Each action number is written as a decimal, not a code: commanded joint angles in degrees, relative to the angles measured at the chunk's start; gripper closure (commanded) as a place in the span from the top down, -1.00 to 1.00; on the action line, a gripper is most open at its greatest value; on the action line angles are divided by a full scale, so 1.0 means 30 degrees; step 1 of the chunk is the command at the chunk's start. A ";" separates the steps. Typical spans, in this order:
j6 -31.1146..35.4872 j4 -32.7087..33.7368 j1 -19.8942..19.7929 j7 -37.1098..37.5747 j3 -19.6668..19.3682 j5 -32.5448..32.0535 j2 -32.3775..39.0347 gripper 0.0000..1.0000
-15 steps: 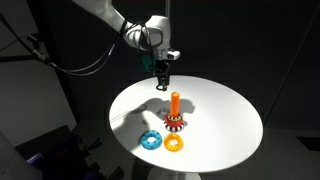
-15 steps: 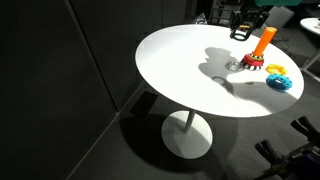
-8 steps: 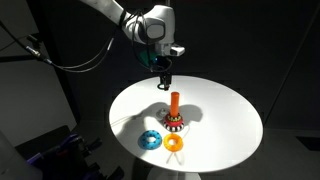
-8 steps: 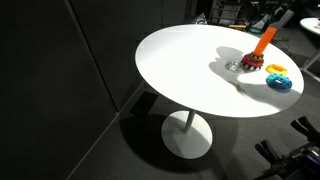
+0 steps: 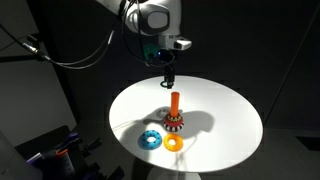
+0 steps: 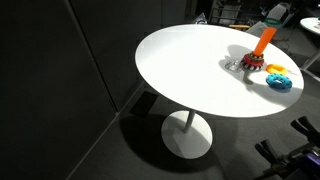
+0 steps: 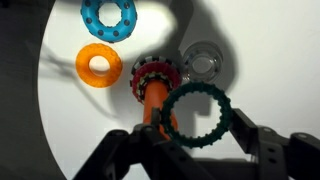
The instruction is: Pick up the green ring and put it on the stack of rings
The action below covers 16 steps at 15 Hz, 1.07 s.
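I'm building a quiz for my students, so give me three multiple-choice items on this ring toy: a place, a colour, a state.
1. Where is the blue ring? A) on the orange peg B) on the table beside the yellow ring C) between the fingers
2. What colour is the ring around the peg's base? A) red B) blue C) yellow
3. What state is the green ring in? A) flat on the table B) threaded on the peg C) held off the table by the fingers
Answers: 1 B, it lies by the yellow ring in both exterior views. 2 A, a red ring circles the peg's foot. 3 C, the wrist view shows the fingers gripping it.
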 commanded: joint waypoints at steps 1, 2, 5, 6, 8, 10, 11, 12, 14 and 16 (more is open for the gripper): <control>0.0136 -0.0429 -0.0318 0.0806 -0.0227 -0.0284 -0.0508 -0.10; 0.0268 -0.0396 -0.0389 0.0841 -0.0298 -0.0271 -0.0427 -0.10; 0.0440 -0.0174 -0.0609 0.0960 -0.0430 -0.0132 -0.0125 -0.10; 0.0473 -0.0100 -0.0677 0.0978 -0.0445 -0.0041 -0.0036 -0.10; 0.0618 0.0125 -0.0783 0.0936 -0.0474 0.0109 0.0291 -0.10; 0.0983 0.0335 -0.0850 0.0918 -0.0463 0.0223 0.0700 -0.10; 0.1206 0.0434 -0.0887 0.0811 -0.0433 0.0328 0.0919 -0.10; 0.1379 0.0525 -0.0906 0.0749 -0.0409 0.0428 0.1122 -0.10; 0.1715 0.0709 -0.0902 0.0667 -0.0374 0.0585 0.1541 -0.10; 0.1875 0.0859 -0.0883 0.0657 -0.0365 0.0689 0.1880 -0.10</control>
